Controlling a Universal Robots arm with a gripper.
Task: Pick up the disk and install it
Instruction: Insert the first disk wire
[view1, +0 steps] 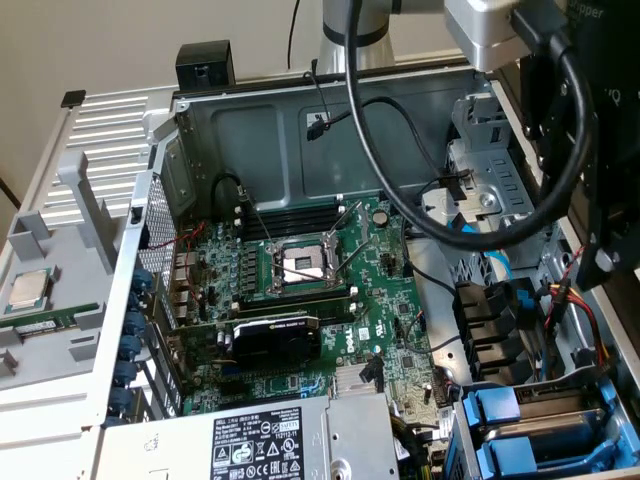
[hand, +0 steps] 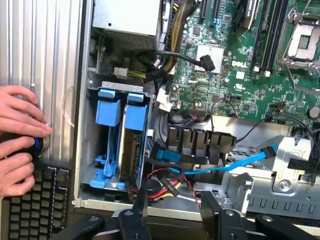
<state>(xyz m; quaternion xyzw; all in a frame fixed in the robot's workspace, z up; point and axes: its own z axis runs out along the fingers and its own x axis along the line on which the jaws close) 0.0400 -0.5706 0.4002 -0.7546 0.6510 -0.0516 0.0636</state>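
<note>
Two blue plastic carriers stand side by side in the drive cage (hand: 95, 165) at the corner of the open computer case. The carrier nearer the motherboard holds the disk (hand: 132, 150), of which I see only a dark metal side below its blue handle. The other carrier (hand: 108, 114) looks empty. In the exterior view the same blue carriers (view1: 505, 412) sit at the lower right. My gripper (hand: 172, 209) hovers above the case's edge beside the cage, open, with nothing between its black fingers (hand: 136, 212). The arm's wrist (view1: 500, 30) hangs over the case's far right side.
The motherboard (hand: 225, 65) with an open processor socket (view1: 300, 265) and a black graphics card (view1: 275, 340) fills the case. Loose blue and red cables (hand: 225, 162) lie beside the cage. A person's hands (hand: 17, 145) rest on a knob and keyboard (hand: 35, 205) outside the case. A processor chip (view1: 30, 290) lies on the grey tray.
</note>
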